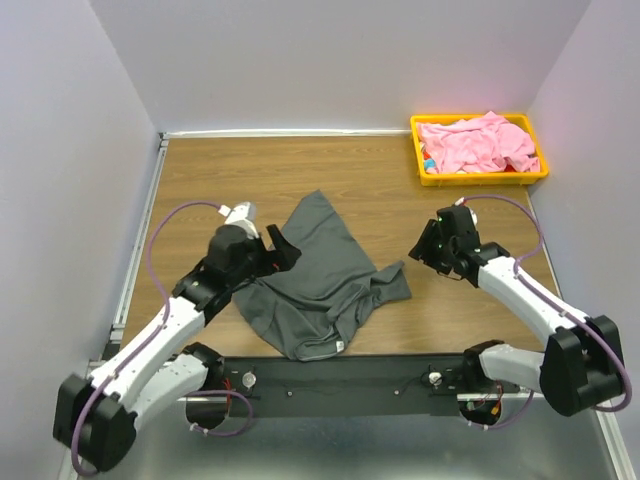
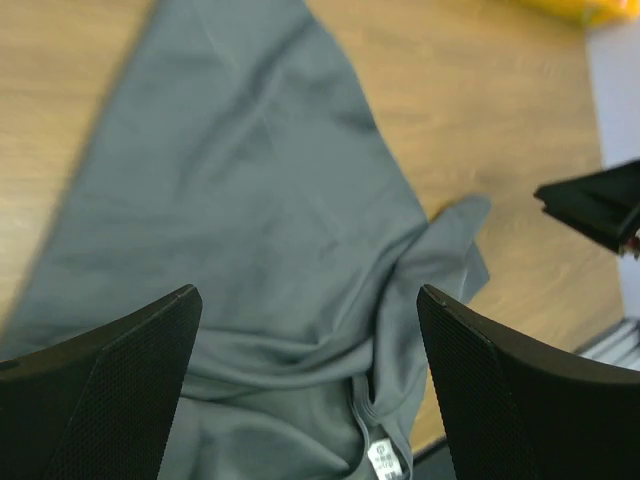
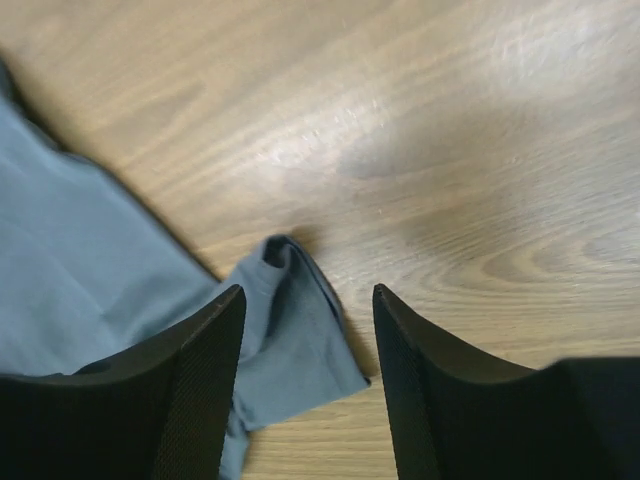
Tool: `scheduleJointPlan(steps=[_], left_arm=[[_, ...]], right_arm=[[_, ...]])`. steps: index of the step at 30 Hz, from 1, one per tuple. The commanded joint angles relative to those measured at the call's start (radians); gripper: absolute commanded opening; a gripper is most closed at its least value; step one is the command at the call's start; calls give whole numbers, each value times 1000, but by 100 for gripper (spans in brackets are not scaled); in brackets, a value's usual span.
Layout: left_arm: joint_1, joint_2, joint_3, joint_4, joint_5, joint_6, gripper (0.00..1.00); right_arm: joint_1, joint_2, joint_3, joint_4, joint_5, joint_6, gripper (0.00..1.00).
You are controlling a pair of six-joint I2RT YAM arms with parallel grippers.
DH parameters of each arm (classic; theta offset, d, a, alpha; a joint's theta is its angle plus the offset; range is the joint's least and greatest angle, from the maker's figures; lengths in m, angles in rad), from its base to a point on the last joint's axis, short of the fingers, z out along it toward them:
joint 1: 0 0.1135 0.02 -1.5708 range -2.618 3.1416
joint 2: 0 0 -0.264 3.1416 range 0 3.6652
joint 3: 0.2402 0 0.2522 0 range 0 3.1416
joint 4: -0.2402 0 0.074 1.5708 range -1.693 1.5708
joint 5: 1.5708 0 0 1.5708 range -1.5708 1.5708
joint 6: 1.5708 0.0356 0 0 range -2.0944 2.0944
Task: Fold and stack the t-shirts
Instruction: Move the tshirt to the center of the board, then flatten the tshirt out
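Wood surface (image 1: 250,170) | grey t-shirt (image 1: 320,270) crumpled | left claw (image 2: 308,292), shirt's 9 o'clock, wide open, empty | right claw (image 3: 308,290), 3 o'clock, parted, empty

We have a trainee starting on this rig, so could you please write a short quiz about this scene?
1. True or false: the pink t-shirt lies in the yellow tray.
2. Where is the grey t-shirt? A) stacked on the pink one B) rumpled on the table C) lifted in the air
3. Fill in: the left and right jaws stand ____, holding nothing.
Key: 1 true; 2 B; 3 open.
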Motion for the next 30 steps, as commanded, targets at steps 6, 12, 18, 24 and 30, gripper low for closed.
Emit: scheduleJointPlan(steps=[6, 12, 18, 24, 30], left_arm=[[-148, 289, 76, 49, -173, -85, 96], [-149, 415, 99, 64, -227, -62, 93], [-151, 523, 62, 126, -199, -70, 93], [-141, 645, 93, 141, -202, -22, 92], [-62, 768, 214, 118, -199, 65, 92]], right_arm=[[-10, 134, -55, 209, -181, 76, 57], [-11, 182, -74, 266, -232, 108, 56], [-10, 219, -132, 301, -241, 157, 53], [-10, 210, -143, 306, -212, 169, 22], [-10, 61, -112, 207, -124, 139, 1]])
